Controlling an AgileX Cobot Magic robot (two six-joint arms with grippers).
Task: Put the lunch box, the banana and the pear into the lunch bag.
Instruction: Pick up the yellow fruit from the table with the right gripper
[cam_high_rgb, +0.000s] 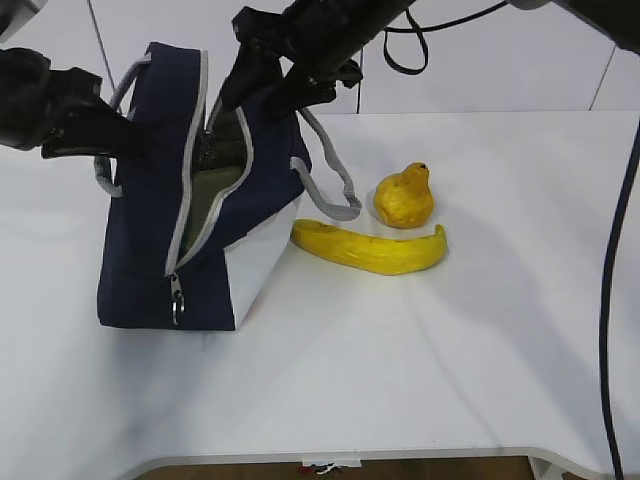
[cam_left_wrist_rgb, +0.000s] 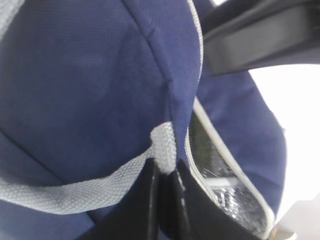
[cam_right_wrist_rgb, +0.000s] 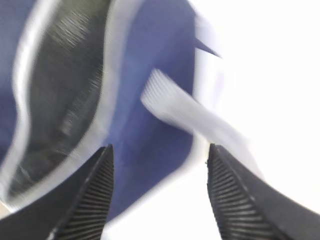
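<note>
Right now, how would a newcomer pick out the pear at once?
Start at the navy lunch bag standing left of centre. To its right lie two yellow fruits; the pear is the farther one, lumpy and short with a narrow neck, unlike the long curved banana.

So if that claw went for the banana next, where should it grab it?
Probably across the middle of the banana, coming straight down from above. It lies flat on the table with its long sides clear there. The pear sits close behind its right half and the bag is near its left tip, so the ends look more crowded.

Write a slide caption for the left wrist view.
Shut pincer pinching the navy lunch bag's grey handle beside its open, silver-lined mouth.
</note>
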